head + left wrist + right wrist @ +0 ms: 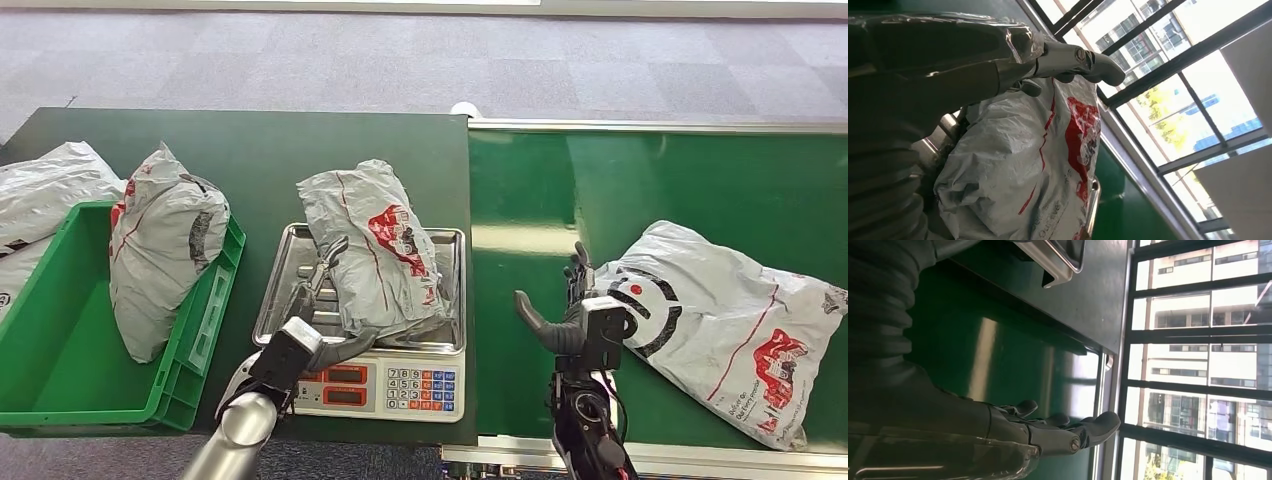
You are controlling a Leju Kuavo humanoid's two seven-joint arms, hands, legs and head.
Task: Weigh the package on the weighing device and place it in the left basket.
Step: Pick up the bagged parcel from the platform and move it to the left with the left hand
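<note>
Head view: package [375,250] mid-scale [445,250].

A dark green table [250,150] holds a green basket [60,340] off to the left hand's [318,300] left, and a scale [385,385] right under that hand. Next to it, a shiny green belt [700,180] carries a grey package [720,320] touching the right hand [580,310].
</note>
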